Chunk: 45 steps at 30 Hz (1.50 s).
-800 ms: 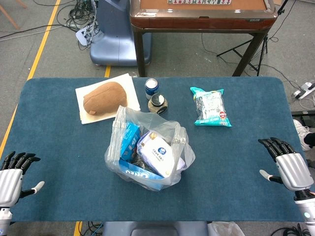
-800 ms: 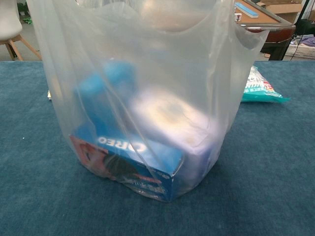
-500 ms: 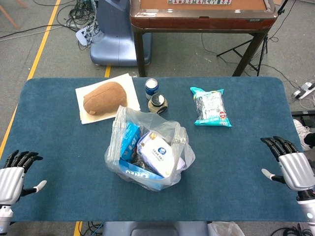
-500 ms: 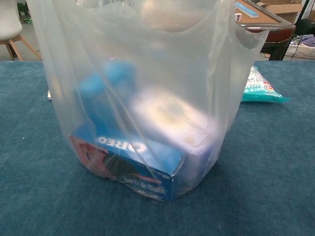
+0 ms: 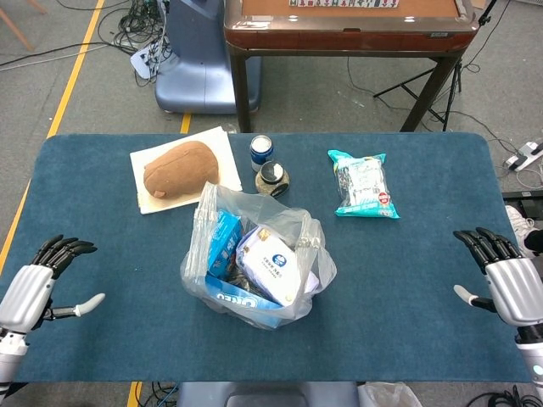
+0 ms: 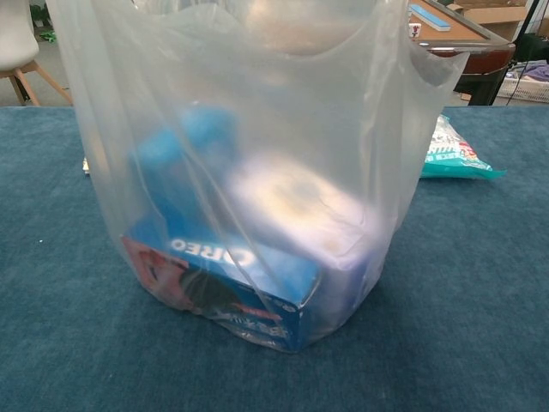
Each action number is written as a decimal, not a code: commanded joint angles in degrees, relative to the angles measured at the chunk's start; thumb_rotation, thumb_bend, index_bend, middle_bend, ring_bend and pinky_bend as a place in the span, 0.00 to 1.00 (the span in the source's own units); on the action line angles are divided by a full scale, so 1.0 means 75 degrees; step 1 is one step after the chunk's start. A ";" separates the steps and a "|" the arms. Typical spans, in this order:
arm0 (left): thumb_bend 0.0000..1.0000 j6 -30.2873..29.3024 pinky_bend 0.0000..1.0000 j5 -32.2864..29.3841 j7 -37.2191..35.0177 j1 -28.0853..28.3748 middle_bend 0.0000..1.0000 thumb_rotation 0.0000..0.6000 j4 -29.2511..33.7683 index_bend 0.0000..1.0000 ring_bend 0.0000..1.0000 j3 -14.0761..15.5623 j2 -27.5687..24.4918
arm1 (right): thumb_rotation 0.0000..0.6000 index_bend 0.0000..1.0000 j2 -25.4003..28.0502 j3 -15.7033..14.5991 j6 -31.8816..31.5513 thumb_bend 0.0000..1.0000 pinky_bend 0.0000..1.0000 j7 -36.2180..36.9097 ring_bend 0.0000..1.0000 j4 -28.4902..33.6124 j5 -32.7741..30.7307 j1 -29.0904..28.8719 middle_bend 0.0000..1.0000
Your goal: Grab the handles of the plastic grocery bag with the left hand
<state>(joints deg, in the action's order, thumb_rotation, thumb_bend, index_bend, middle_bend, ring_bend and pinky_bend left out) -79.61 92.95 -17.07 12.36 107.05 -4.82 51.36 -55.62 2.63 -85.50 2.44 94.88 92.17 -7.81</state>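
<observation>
- The left hand, silver with black fingers, was at the near left edge of the dark blue carpeted table; its fingers were spread apart and it held nothing
- The right hand, of the same make, was at the near right edge of the table, also with fingers apart and nothing in it
- Between both hands, and well apart from each, stood the clear plastic grocery bag near the middle of the table, its thin handles standing up at the left and right sides of the bag
- Inside the bag were a blue Oreo box lying at the bottom, a white round-cornered pack and a light blue packet
- Behind the bag were a small dark jar and a blue drink can, close together
- To the left of them a brown plush toy lay on a cream sheet
- To the right lay a teal snack bag
- Beyond the table stood a brown wooden game table
</observation>
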 commanded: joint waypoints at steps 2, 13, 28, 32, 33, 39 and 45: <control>0.12 0.0359 0.04 0.0550 -0.0925 0.0584 0.18 0.32 0.0201 0.21 0.11 -0.0149 -0.0326 | 1.00 0.15 -0.0005 0.0001 0.0049 0.06 0.21 -0.0030 0.12 0.0034 -0.0032 -0.0009 0.20; 0.12 0.1174 0.00 0.1034 -0.2363 0.1765 0.08 0.05 0.0296 0.21 0.01 -0.0323 -0.0344 | 1.00 0.15 -0.0005 -0.0024 0.0046 0.06 0.21 -0.0098 0.12 0.0070 -0.0054 0.0045 0.20; 0.12 0.1721 0.00 0.1073 -0.2150 0.2812 0.06 0.00 0.0294 0.21 0.00 -0.0506 0.0308 | 1.00 0.15 -0.0098 -0.0041 0.0171 0.06 0.21 0.0005 0.12 -0.0095 -0.0149 0.0050 0.20; 0.12 0.1722 0.00 0.1142 -0.2128 0.3014 0.06 0.00 0.0332 0.21 0.00 -0.0523 0.0471 | 1.00 0.15 -0.0108 -0.0043 0.0183 0.06 0.21 0.0037 0.12 -0.0136 -0.0161 0.0055 0.20; 0.12 0.1752 0.00 0.1131 -0.2108 0.3062 0.06 0.00 0.0333 0.21 0.00 -0.0527 0.0500 | 1.00 0.15 -0.0109 -0.0044 0.0186 0.06 0.21 0.0042 0.12 -0.0143 -0.0167 0.0057 0.20; 0.12 0.1972 0.00 0.1029 -0.2131 0.3389 0.06 0.00 0.0384 0.21 0.00 -0.0552 0.0663 | 1.00 0.15 -0.0115 -0.0052 0.0175 0.06 0.21 0.0068 0.12 -0.0169 -0.0173 0.0079 0.20; 0.12 0.2275 0.00 0.0905 -0.2167 0.3772 0.06 0.00 0.0260 0.21 0.00 -0.0603 0.0951 | 1.00 0.15 -0.0091 -0.0067 0.0109 0.06 0.21 0.0105 0.12 -0.0179 -0.0167 0.0135 0.20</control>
<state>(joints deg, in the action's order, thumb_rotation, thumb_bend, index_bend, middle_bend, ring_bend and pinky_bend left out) -63.25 100.21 -33.26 39.89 109.40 -9.16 57.81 -56.32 2.13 -84.67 3.21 93.55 90.93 -6.81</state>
